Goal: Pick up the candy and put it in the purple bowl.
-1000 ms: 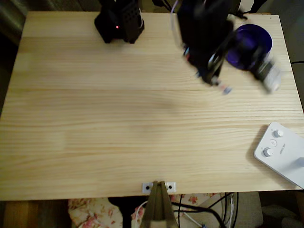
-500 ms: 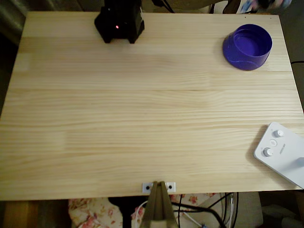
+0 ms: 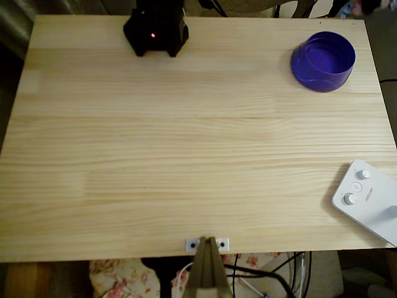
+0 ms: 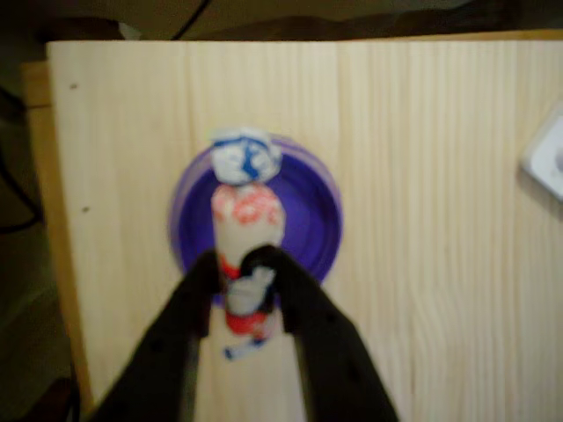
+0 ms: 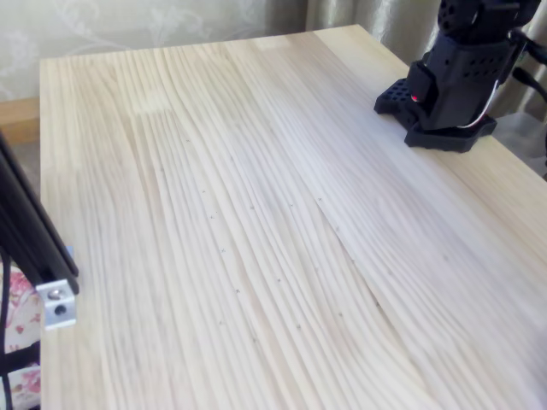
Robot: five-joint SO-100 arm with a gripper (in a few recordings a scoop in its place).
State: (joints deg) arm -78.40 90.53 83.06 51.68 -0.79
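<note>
In the wrist view my gripper (image 4: 244, 283) is shut on the candy (image 4: 248, 215), a long white wrapped sweet with red markings and a blue-and-white twisted end. The black fingers (image 4: 189, 308) pinch its lower part. The candy hangs beyond the table's far edge, not yet above the purple bowl (image 4: 308, 220), which lies on the wooden table. In the overhead view the purple bowl (image 3: 323, 61) stands at the table's far right corner with nothing visible inside it.
The arm's black base (image 3: 156, 30) stands at the table's far edge and also appears in the fixed view (image 5: 453, 85). A white box with knobs (image 3: 366, 202) lies at the right front corner, and its corner shows in the wrist view (image 4: 547, 163). The table's edge (image 4: 53, 220) runs close beside the bowl.
A second ago the arm was a blur over the table beside the bowl in the overhead view. It has since swung out of that picture, leaving the bowl uncovered.
</note>
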